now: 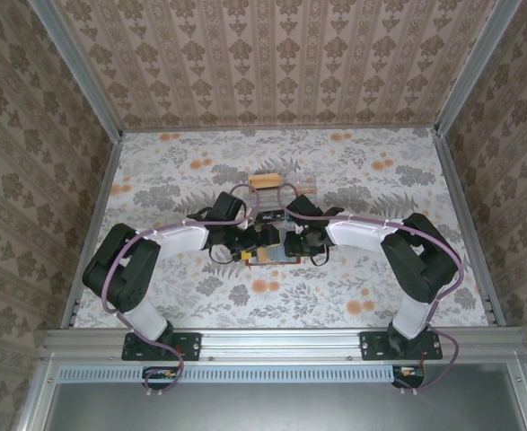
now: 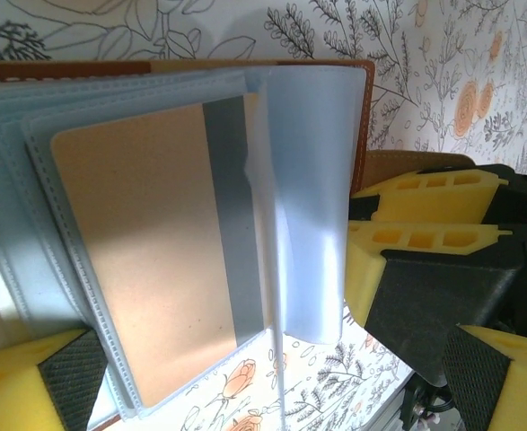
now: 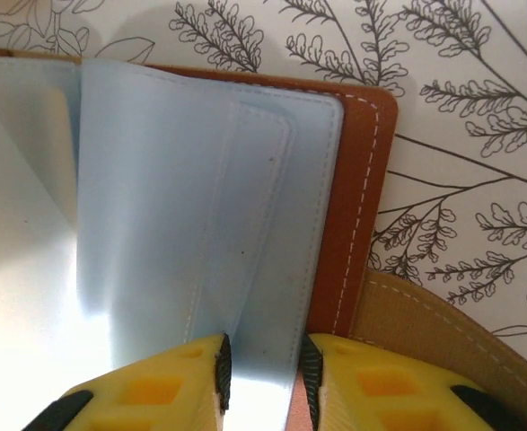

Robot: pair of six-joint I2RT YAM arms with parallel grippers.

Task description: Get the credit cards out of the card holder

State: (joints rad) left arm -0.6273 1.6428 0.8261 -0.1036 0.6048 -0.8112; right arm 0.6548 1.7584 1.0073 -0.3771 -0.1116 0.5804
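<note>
Yellow fingers (image 3: 155, 400) of the right pincer (image 3: 265, 364) sit closest to me. They are set narrowly apart astride the edge of a blue-grey sleeve (image 3: 245, 224) of the card holder (image 3: 362, 206), and I cannot tell whether they actually nip it. The holder lies open at the middle of the bench (image 1: 155, 180), between the two pincers.

I judge it light and floppy, with thin, slick plastic leaves that bend and slide, so the cover wants pinning while a card is drawn. The tan card (image 2: 155, 251) with its grey stripe looks stiff. I'd take it at the mouth of its slot, not by the sleeve.

The left pincer (image 2: 272, 382) stands wide open, one finger either side of the holder, gripping nothing. The left arm (image 1: 169, 238) and right arm (image 1: 362, 232) reach inward with elbows out and wrists tipped down over the holder.
</note>
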